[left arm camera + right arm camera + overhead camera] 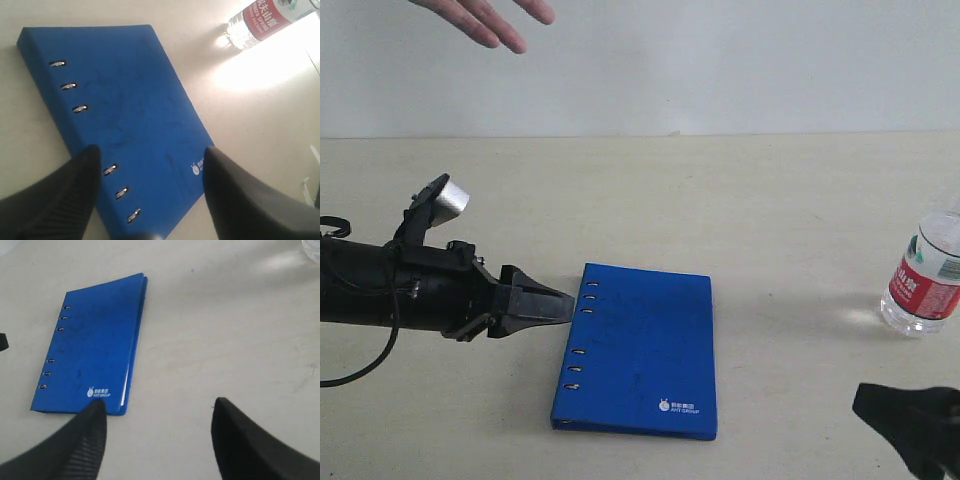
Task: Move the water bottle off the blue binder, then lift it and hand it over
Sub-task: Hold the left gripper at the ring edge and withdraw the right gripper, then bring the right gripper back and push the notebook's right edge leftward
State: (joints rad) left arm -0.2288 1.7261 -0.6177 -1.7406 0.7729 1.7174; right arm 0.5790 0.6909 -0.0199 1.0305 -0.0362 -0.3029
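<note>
The blue binder [638, 350] lies flat on the table with nothing on top of it. The water bottle [924, 281], clear with a red and white label, stands on the table far to the binder's right. My left gripper [558, 305] hovers open just off the binder's spine edge, near the ring slots; in the left wrist view the binder [120, 120] fills the space between the open fingers and the bottle [260, 22] shows beyond. My right gripper [910, 420] sits low at the front right, open and empty, with the binder [90, 347] off to one side.
A person's hand [490, 18] reaches in at the top left, over the far side of the table. The beige table [780, 200] runs back to a plain white wall.
</note>
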